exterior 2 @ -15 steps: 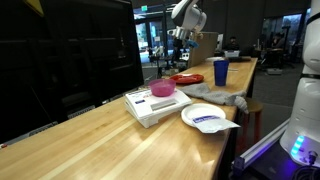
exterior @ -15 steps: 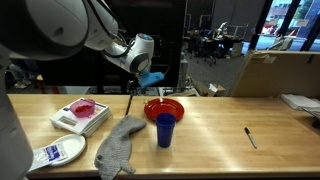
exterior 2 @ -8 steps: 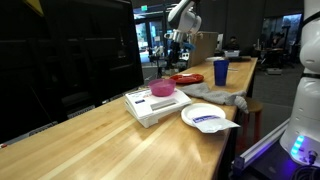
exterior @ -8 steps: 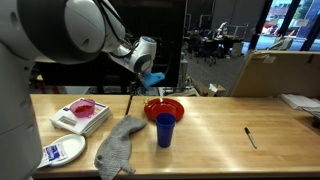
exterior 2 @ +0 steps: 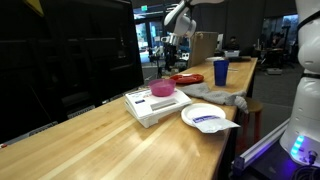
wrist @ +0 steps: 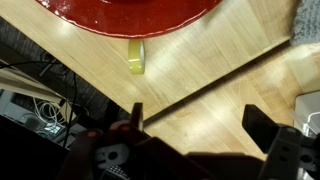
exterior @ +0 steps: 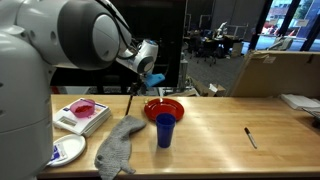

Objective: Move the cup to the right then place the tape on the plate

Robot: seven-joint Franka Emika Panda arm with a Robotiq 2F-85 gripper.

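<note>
Progress seemed nil: the tall dark blue plastic cup (exterior: 165, 130) stood just in front of the round glossy red plate (exterior: 152, 104), not yet shifted right. The small yellowish tape roll (wrist: 135, 55) stood on edge beside the plate's rim. The gripper (wrist: 200, 113) hung nearby, jaws spread wide, empty.

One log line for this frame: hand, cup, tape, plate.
hand: open, empty | cup: upright by plate | tape: on table beside plate rim, not on plate
</note>
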